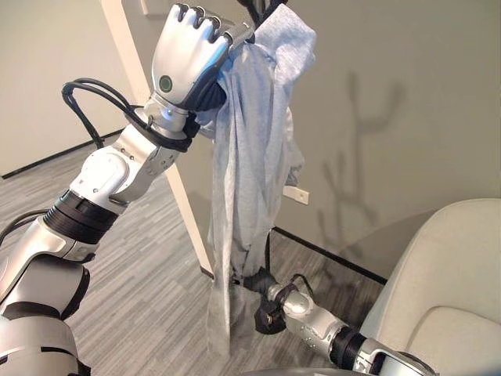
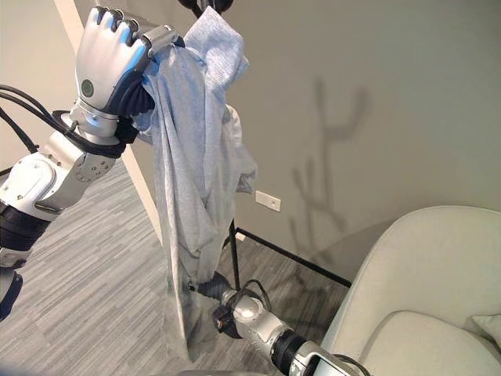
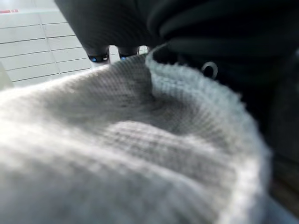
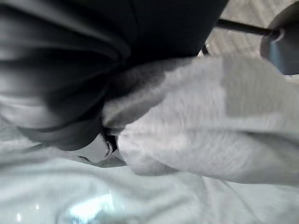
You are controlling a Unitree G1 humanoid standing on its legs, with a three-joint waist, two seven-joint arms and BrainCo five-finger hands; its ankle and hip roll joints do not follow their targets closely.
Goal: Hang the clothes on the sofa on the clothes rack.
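Grey striped carpet [image 1: 149, 298] is covering the floor, meeting a plain beige wall [image 1: 407, 94] with a dark skirting line and a small white wall plate [image 1: 296, 194]. At the near right, a pale rounded sofa [image 1: 438, 290] is showing a smooth upholstered back and seat cushion.

Low in the scene, the right robot hand [image 1: 262, 280] is reaching under the bottom of a light grey garment [image 1: 250, 157]; its fingers are lying buried in the cloth, so I cannot tell whether they are gripping. In the right wrist view, soft grey folds are pressing against the dark hand cover, with a thin dark bar crossing behind.

The garment is a fine-knit, heathered fabric with a thicker ribbed edge, hanging in long vertical folds, its hem ending well above the floor beside a slim black pole [image 2: 233, 251] of the clothes rack.

Higher up, the left robot hand [image 1: 188, 55] is raised, fingers curled tight over the garment's upper edge, holding it up in front of the dark top of the rack [image 1: 262, 9]. The cloth's peak is in front of that top, just beside the knuckles. A cream-coloured slanted post [image 1: 168, 157] is standing behind.
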